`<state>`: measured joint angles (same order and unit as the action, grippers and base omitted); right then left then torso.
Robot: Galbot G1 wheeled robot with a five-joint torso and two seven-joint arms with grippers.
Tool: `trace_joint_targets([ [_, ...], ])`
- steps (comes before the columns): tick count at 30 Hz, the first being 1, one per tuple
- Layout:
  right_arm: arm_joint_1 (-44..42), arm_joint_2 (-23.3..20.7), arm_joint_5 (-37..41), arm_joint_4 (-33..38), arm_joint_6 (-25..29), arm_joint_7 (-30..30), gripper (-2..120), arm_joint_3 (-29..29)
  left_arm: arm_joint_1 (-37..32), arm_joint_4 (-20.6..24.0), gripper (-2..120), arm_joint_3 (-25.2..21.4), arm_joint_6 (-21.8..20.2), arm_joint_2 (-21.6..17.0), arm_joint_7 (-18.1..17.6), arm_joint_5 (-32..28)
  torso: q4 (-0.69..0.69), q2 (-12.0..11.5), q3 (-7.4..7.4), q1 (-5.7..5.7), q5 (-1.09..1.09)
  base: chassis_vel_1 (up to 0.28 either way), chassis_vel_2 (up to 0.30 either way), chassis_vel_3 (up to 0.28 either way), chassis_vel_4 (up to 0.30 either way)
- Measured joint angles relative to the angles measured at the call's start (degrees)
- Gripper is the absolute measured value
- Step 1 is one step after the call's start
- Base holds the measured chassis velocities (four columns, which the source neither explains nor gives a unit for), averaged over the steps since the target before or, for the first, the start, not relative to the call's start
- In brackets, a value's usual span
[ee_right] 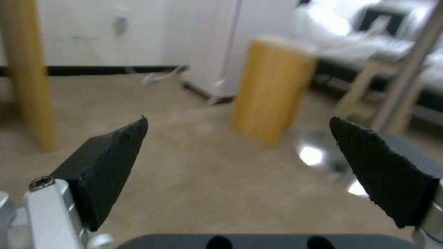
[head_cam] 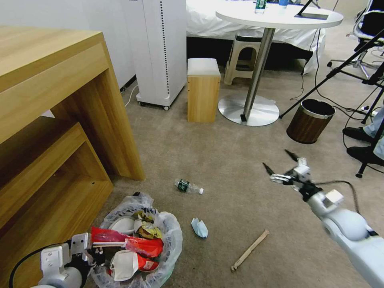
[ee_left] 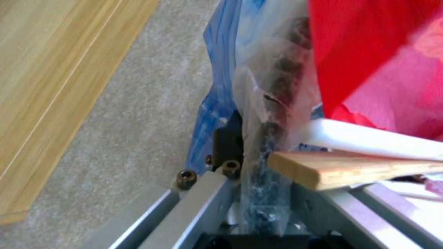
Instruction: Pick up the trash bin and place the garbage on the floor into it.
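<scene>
The trash bin (head_cam: 174, 237), lined with a crinkly whitish bag, is at the lower left of the head view, beside the wooden desk. It holds white slippers, red wrappers and other litter. My left gripper (head_cam: 95, 250) is shut on the bin's rim, and the left wrist view shows the bag-covered rim (ee_left: 265, 138) pinched between its jaws, next to a red wrapper (ee_left: 369, 52). On the floor (head_cam: 240, 168) lie a green-label bottle (head_cam: 188, 186), crumpled paper (head_cam: 199, 228) and a wooden stick (head_cam: 250, 250). My right gripper (head_cam: 281, 163) hangs open above the carpet, right of the bottle; its fingers (ee_right: 110, 166) are spread wide.
A wooden desk (head_cam: 60, 120) fills the left. Ahead stand a white appliance (head_cam: 160, 52), a wooden stool (head_cam: 203, 90) and a round table's base (head_cam: 248, 110). A brown bin (head_cam: 310, 120), tripod legs and a person's shoes (head_cam: 360, 136) are at the right.
</scene>
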<state>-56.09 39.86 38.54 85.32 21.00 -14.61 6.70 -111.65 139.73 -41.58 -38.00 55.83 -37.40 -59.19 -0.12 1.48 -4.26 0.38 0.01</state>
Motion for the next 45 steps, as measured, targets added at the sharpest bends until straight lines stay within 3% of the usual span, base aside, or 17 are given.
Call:
trace_joint_targets([
  [5, 9.9, 1.8, 10.4, -4.6, -2.5, -6.6, 100, -10.7, 0.1, -0.7, 0, -0.2, 0.0, -0.2, 0.0, 0.2, -0.01, 0.0, 0.0, 0.0, -0.01, 0.0, 0.0, 0.0, 0.0],
  [6, 9.9, 1.8, 10.4, -4.6, -2.5, -6.6, 100, -10.7, 0.1, -0.7, 0, -0.2, 0.0, -0.2, 0.0, 0.2, -0.01, 0.0, 0.0, 0.0, -0.01, 0.0, 0.0, 0.0, 0.0],
  [9, 18.6, 5.8, 19.1, -8.7, -7.0, -14.9, 100, -19.4, 0.1, -1.5, 0, -0.2, 0.0, 0.1, 0.0, 0.8, 0.01, 0.0, 0.0, 0.0, -0.04, 0.0, 0.0, 0.0, 0.0],
  [10, 18.6, 5.8, 19.1, -8.7, -7.0, -14.9, 100, -19.4, 0.1, -1.5, 0, -0.2, 0.0, 0.1, 0.0, 0.8, 0.01, 0.0, 0.0, 0.0, -0.04, 0.0, 0.0, 0.0, 0.0],
  [12, 22.0, 9.8, 21.9, -11.4, -13.3, -5.9, 100, -25.4, 0.2, -2.1, 0, 0.4, 0.0, 1.2, 0.1, 2.4, 0.02, 0.0, 0.0, 0.0, -0.03, 0.0, 0.0, 0.0, 0.0],
  [15, 22.3, 11.9, 21.9, -14.3, -17.0, -2.2, 100, -28.0, -0.1, -2.5, 0, 0.8, 0.0, 1.9, 0.5, 3.6, 0.01, 0.0, 0.0, 0.0, -0.02, 0.0, 0.0, 0.0, 0.0],
  [21, 21.3, 15.4, 19.1, -18.9, -19.3, -2.2, 100, -29.9, 0.1, -3.7, 0, 1.1, 0.2, 2.5, 0.8, 5.1, -0.01, 0.0, 0.0, 0.0, -0.02, 0.0, 0.0, 0.0, 0.0],
  [24, 20.8, 16.4, 18.7, -19.5, -19.6, -5.8, 100, -30.2, 0.2, -4.2, 0, 1.4, 0.3, 2.9, 1.3, 5.9, 0.0, 0.0, 0.01, 0.0, 0.0, 0.0, 0.0, 0.0, 0.0],
  [26, 20.8, 16.9, 18.8, -19.9, -20.2, -12.7, 100, -30.7, 0.4, -4.6, 0, 1.8, 0.4, 3.2, 1.5, 6.4, -0.01, 0.0, 0.01, 0.0, -0.03, 0.0, 0.0, 0.0, 0.0],
  [29, 21.3, 17.0, 19.0, -19.8, -22.1, -14.6, 100, -32.4, 0.3, -4.9, 0, 1.9, 0.4, 3.3, 1.6, 7.1, -0.01, 0.0, 0.01, 0.0, 0.0, 0.0, 0.0, 0.0, 0.0],
  [32, 21.5, 16.9, 18.9, -18.6, -25.7, -11.4, 100, -33.7, 0.2, -5.2, 0, 1.9, 0.4, 3.4, 1.7, 7.6, 0.0, 0.0, 0.01, 0.0, -0.02, 0.0, 0.0, 0.0, 0.0],
  [34, 20.7, 16.1, 18.6, -15.9, -32.8, -4.4, 100, -34.3, 0.0, -5.6, 0, 1.8, 0.6, 3.6, 1.7, 8.2, 0.01, 0.0, 0.01, 0.0, -0.01, 0.0, 0.0, 0.0, 0.0],
  [37, 19.8, 15.4, 17.6, -15.2, -37.0, -1.6, 100, -35.2, 0.0, -6.0, 0, 1.9, 0.8, 4.2, 1.7, 8.8, -0.01, 0.0, 0.01, -0.01, -0.02, 0.0, 0.0, 0.0, 0.0],
  [45, 18.9, 17.2, 16.0, -16.9, -36.5, -0.6, 100, -36.4, 0.3, -6.6, 0, 2.1, 1.0, 4.7, 2.2, 9.7, 0.0, 0.0, 0.01, -0.01, 0.0, 0.0, 0.0, 0.0, 0.0],
])
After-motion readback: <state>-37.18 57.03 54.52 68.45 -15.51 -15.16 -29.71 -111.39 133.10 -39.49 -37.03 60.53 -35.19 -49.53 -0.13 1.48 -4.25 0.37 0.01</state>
